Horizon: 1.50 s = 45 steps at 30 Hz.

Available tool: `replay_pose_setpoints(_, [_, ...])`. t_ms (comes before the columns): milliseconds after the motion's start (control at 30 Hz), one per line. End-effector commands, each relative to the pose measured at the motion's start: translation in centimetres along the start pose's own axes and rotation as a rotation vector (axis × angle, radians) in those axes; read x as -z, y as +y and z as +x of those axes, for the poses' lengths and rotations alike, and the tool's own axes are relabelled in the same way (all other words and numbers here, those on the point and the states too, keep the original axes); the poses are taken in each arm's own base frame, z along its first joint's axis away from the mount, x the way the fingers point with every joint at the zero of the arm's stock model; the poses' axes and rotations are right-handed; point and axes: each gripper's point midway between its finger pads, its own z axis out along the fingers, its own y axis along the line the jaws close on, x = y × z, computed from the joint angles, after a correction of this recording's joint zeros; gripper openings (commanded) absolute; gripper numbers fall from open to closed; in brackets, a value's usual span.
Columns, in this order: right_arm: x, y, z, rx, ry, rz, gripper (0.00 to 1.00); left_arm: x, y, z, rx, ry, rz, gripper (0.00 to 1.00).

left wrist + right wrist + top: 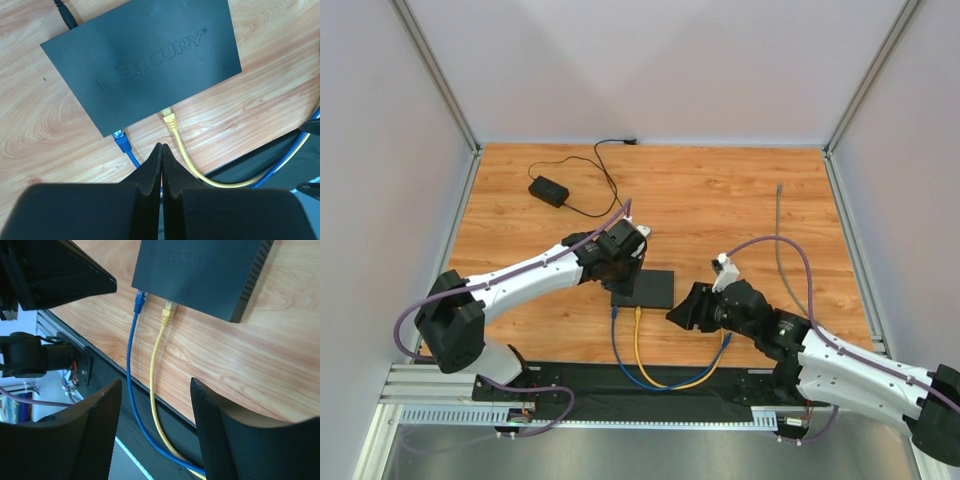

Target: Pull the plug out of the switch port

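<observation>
The switch (pixel 655 288) (pixel 145 60) (pixel 200 270) is a flat black box lying mid-table. A blue plug (pixel 614 312) (pixel 121 140) (pixel 139 301) and a yellow plug (pixel 637 314) (pixel 170 120) (pixel 167 314) sit in ports on its near edge. My left gripper (pixel 623 280) (pixel 161 146) hovers over the switch's left near corner, shut with nothing in it, its tips between the two plugs in the left wrist view. To the right of the switch my right gripper (pixel 678 315) (pixel 155 382) is open and points at the plugs. The blue and yellow cables run beneath its gap, untouched.
A small black power adapter (pixel 548 190) with its thin cord lies at the back left. A grey cable (pixel 780 235) runs along the right side. The blue and yellow cables loop over the black rail (pixel 580 378) at the near edge. White walls enclose the table.
</observation>
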Motion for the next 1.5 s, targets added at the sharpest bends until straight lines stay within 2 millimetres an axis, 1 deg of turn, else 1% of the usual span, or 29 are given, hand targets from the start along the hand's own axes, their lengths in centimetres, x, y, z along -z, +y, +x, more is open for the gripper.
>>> replay_pose_setpoints(0, [-0.5, 4.3, -3.1, -0.108, -0.139, -0.181, 0.6, 0.1, -0.5, -0.4, -0.027, 0.003, 0.024, 0.0])
replay_pose_setpoints(33, [-1.1, 4.2, -2.2, -0.11, -0.087, -0.17, 0.6, -0.2, -0.6, -0.4, -0.032, 0.008, 0.023, 0.0])
replay_pose_setpoints(67, [-1.4, 4.3, -2.1, -0.116, -0.073, -0.164, 0.6, -0.4, -0.6, -0.5, -0.032, 0.007, 0.024, 0.0])
replay_pose_setpoints(133, [-2.4, 3.7, -1.1, -0.156, -0.041, -0.142, 0.6, -0.9, -0.6, -0.7, -0.038, 0.006, 0.023, 0.0])
replay_pose_setpoints(200, [-3.0, 3.8, -0.9, -0.189, -0.06, -0.169, 0.57, -1.5, -0.5, -0.9, -0.049, 0.002, 0.017, 0.0])
replay_pose_setpoints(233, [-3.5, 3.6, -0.3, -0.195, -0.048, -0.16, 0.56, -2.2, -0.2, -1.0, -0.051, 0.008, 0.007, 0.0])
replay_pose_setpoints(267, [-3.8, 3.9, -0.3, -0.2, -0.051, -0.17, 0.56, -2.4, -0.1, -1.1, -0.056, 0.01, 0.0, 0.0])
replay_pose_setpoints(300, [-4.4, 3.9, -0.2, -0.196, -0.067, -0.149, 0.54, -3.0, 0.4, -1.2, -0.055, 0.016, -0.023, 0.0])
replay_pose_setpoints(333, [-4.6, 3.9, 0.0, -0.192, -0.065, -0.14, 0.54, -3.2, 0.5, -1.3, -0.052, 0.017, -0.025, 0.0])
replay_pose_setpoints(367, [-4.8, 4.1, 0.1, -0.192, -0.07, -0.141, 0.52, -3.4, 0.7, -1.3, -0.051, 0.017, -0.029, 0.0])
replay_pose_setpoints(400, [-5.1, 3.8, -0.1, -0.219, -0.1, -0.12, 0.47, -3.5, 0.8, -1.5, -0.05, 0.013, -0.026, 0.0])
replay_pose_setpoints(433, [-5.4, 3.7, 0.6, -0.222, -0.093, -0.109, 0.45, -4.0, 0.9, -1.4, -0.05, 0.025, -0.026, 0.0])
replay_pose_setpoints(500, [-5.8, 3.6, 0.4, -0.25, -0.123, -0.097, 0.42, -4.3, 1.3, -1.4, -0.036, 0.036, -0.031, 0.0])
replay_pose_setpoints(533, [-6.1, 3.4, 0.6, -0.251, -0.122, -0.085, 0.41, -4.7, 1.5, -1.2, -0.031, 0.048, -0.035, 0.0])
replay_pose_setpoints(567, [-6.3, 3.6, 0.4, -0.255, -0.135, -0.098, 0.4, -5.0, 1.7, -1.0, -0.018, 0.057, -0.032, 0.0])
replay_pose_setpoints(633, [-6.7, 3.3, 0.4, -0.264, -0.147, -0.082, 0.39, -5.4, 1.8, -1.0, -0.006, 0.056, -0.025, 0.0])
replay_pose_setpoints(667, [-6.8, 3.4, 0.2, -0.27, -0.157, -0.087, 0.39, -5.7, 1.8, -0.6, 0.0, 0.067, -0.023, 0.0])
replay_pose_setpoints(733, [-7.3, 3.0, 0.5, -0.277, -0.156, -0.073, 0.38, -6.0, 1.8, -0.4, 0.012, 0.072, -0.017, 0.0])
replay_pose_setpoints(800, [-7.7, 3.1, 0.4, -0.28, -0.158, -0.074, 0.38, -6.4, 1.6, 0.0, 0.022, 0.081, -0.004, 0.0])
replay_pose_setpoints(833, [-8.1, 2.8, 0.7, -0.28, -0.151, -0.062, 0.38, -6.6, 1.7, 0.3, 0.03, 0.088, -0.003, 0.0])
replay_pose_setpoints(900, [-8.4, 2.8, 0.6, -0.294, -0.161, -0.064, 0.37, -6.9, 1.5, 0.5, 0.036, 0.098, 0.008, 0.0])
replay_pose_setpoints(1000, [-9.0, 2.2, 0.6, -0.309, -0.172, -0.042, 0.35, -7.0, 1.5, 0.9, 0.044, 0.108, 0.011, 0.0])
replay_pose_setpoints(1100, [-9.3, 2.3, 0.5, -0.322, -0.179, -0.041, 0.35, -7.0, 1.7, 1.3, 0.048, 0.114, 0.009, 0.0])
replay_pose_setpoints(1133, [-9.6, 2.0, 0.7, -0.323, -0.177, -0.031, 0.35, -7.2, 1.9, 1.7, 0.05, 0.123, 0.003, 0.0])
replay_pose_setpoints(1300, [-10.2, 1.7, 0.9, -0.367, -0.188, -0.038, 0.35, -7.4, 2.3, 2.2, 0.055, 0.132, -0.002, 0.0])
replay_pose_setpoints(1333, [-10.4, 1.1, 1.2, -0.372, -0.184, -0.031, 0.36, -7.5, 2.4, 2.5, 0.057, 0.138, -0.003, 0.0])
replay_pose_setpoints(1367, [-10.5, 1.4, 1.1, -0.381, -0.193, -0.045, 0.38, -7.5, 2.5, 2.6, 0.06, 0.141, -0.004, 0.0])
replay_pose_setpoints(1433, [-10.9, 0.9, 1.4, -0.397, -0.188, -0.035, 0.39, -7.5, 2.6, 2.8, 0.06, 0.144, -0.002, 0.0])
replay_pose_setpoints(1467, [-11.1, 1.4, 1.3, -0.402, -0.19, -0.053, 0.39, -7.5, 2.6, 2.8, 0.06, 0.143, -0.005, 0.0])
